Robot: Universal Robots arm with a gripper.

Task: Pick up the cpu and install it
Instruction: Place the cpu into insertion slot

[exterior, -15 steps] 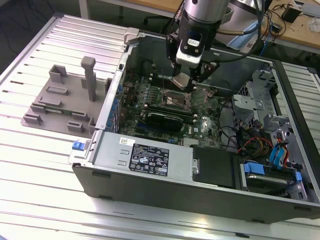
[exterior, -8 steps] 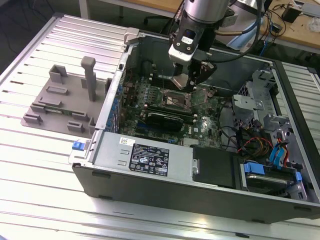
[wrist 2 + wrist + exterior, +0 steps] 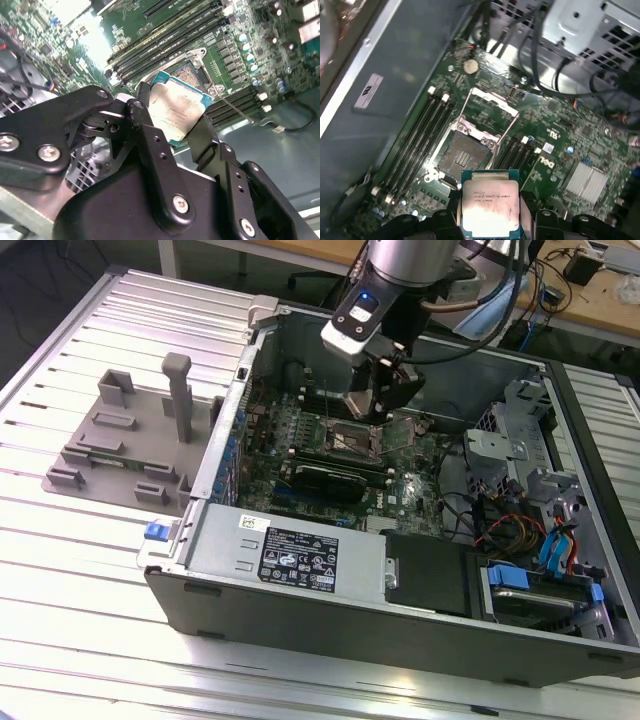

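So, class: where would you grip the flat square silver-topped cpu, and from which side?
I'd take the flat square silver-topped cpu by two opposite thin edges, coming from its lid side. It is thin, so only the rim gives parallel faces, and the underside must stay free to meet the open black socket. The black gripper holds it this way.

Silver-grey arm [image 3: 405, 258], pale wrist box [image 3: 352, 325] with blue light [image 3: 364, 297], matte black linked tool [image 3: 170, 112], silver screws [image 3: 49, 153]
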